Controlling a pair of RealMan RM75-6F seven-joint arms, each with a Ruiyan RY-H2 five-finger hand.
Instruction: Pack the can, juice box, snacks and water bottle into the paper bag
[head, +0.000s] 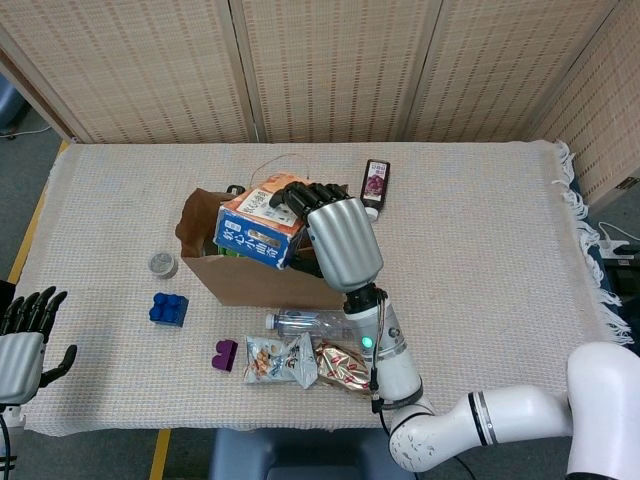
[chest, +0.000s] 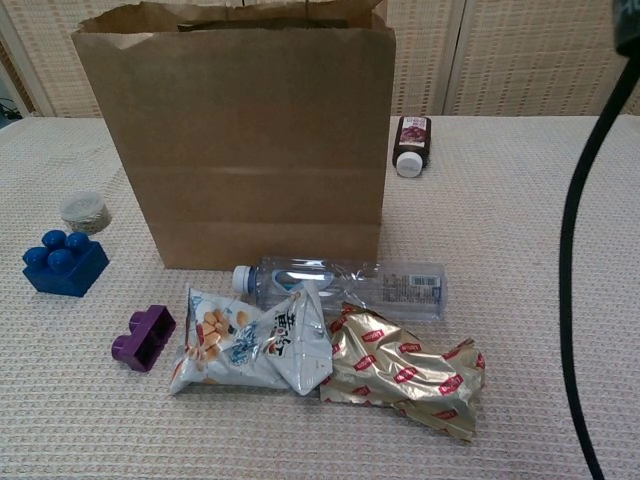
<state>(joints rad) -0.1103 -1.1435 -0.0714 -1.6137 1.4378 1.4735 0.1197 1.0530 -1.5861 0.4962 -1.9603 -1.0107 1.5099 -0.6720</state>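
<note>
My right hand (head: 335, 235) holds a blue and orange juice box (head: 255, 225) over the open top of the brown paper bag (head: 265, 275), tilted. Green and red items show inside the bag at its left. In front of the bag lie the clear water bottle (head: 320, 323), a blue-white snack pack (head: 280, 360) and a gold-red snack pack (head: 350, 368). The chest view shows the paper bag (chest: 240, 130), the water bottle (chest: 345, 285) and both snack packs (chest: 255, 340) (chest: 405, 372), with no hand. My left hand (head: 25, 340) rests open off the table's left front corner.
A small dark bottle (head: 374, 187) lies behind the bag to the right. A grey round lid (head: 162, 264), a blue block (head: 169, 308) and a purple block (head: 225, 354) sit left of the bag. A black cable (chest: 580, 250) hangs at the chest view's right side.
</note>
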